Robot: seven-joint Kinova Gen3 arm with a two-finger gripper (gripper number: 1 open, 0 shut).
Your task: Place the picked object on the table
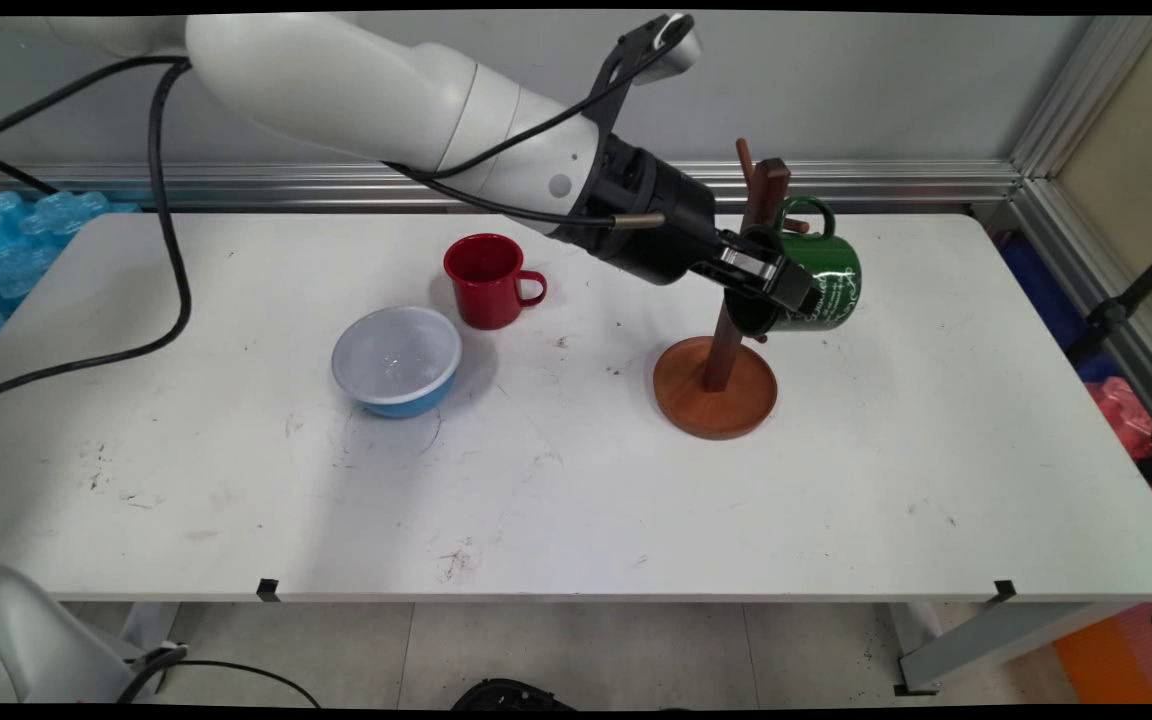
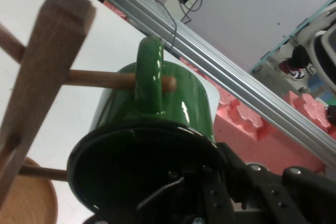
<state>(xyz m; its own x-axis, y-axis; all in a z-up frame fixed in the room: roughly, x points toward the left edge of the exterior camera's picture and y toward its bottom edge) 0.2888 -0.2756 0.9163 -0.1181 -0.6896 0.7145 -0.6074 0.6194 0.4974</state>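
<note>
- Main view: we see the gripper (image 1: 774, 283) at the rim of a green mug (image 1: 821, 285), pinching its wall, one finger outside and, as far as we can tell, one inside the mouth.
- The mug lies on its side, mouth toward the arm and bottom toward the table's right end, so its long axis runs roughly along the gripper's reach.
- It sits up at the wooden mug stand (image 1: 726, 345), against the post, well above the round base. Its handle (image 1: 806, 212) points up, beside the top of the post.
- A red mug (image 1: 488, 280) stands upright well to the left; a blue bowl (image 1: 396, 360) sits just in front of it. Both are well apart from the gripper.
- Hand view: we look into the dark mouth of the green mug (image 2: 157, 129), with the gripper's linkage at its lower right rim.
- The handle (image 2: 149, 74) is threaded on a peg (image 2: 121, 80) sticking out sideways from the post (image 2: 42, 72); the peg's tip shows past the loop.
</note>
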